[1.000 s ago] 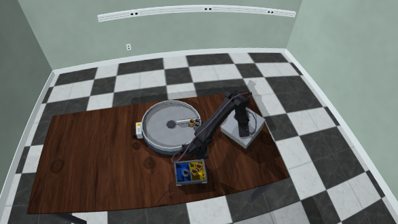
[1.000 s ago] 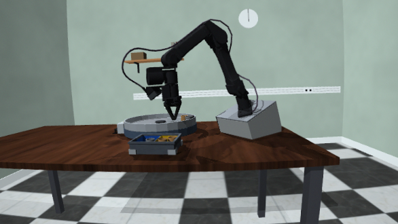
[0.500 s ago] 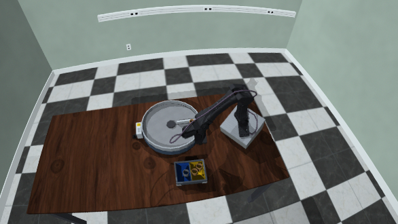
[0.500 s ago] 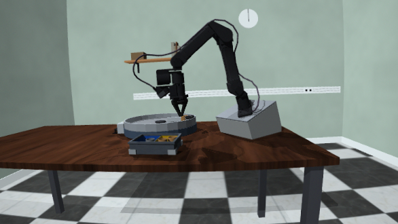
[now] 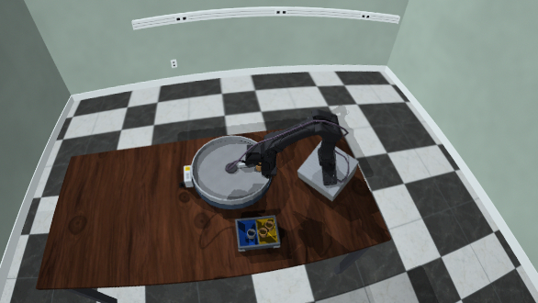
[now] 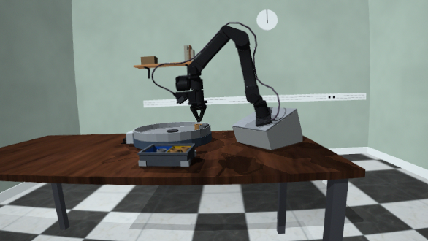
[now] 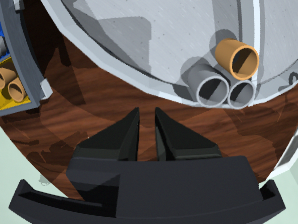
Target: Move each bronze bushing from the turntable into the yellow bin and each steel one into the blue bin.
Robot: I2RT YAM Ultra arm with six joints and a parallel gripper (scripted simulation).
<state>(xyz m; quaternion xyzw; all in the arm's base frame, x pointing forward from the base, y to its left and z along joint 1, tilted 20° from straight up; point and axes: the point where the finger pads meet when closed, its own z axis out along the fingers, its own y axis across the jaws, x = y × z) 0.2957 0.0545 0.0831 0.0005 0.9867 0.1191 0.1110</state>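
The grey turntable (image 5: 230, 171) carries one bronze bushing (image 7: 240, 59) and two steel bushings (image 7: 208, 87) (image 7: 240, 91), lying together against its rim. My gripper (image 7: 147, 113) hangs above the turntable's near-right edge, just outside the rim and a short way from those bushings. Its fingers are nearly together with nothing between them. In the side view the gripper (image 6: 199, 117) points down a little above the bronze bushing (image 6: 197, 126). The blue bin (image 5: 247, 230) holds one steel bushing. The yellow bin (image 5: 269, 226) holds two bronze ones.
The two-bin tray (image 6: 166, 154) sits on the table in front of the turntable. The arm's grey base block (image 5: 328, 173) stands to the right. A small white box (image 5: 187, 173) sits against the turntable's left side.
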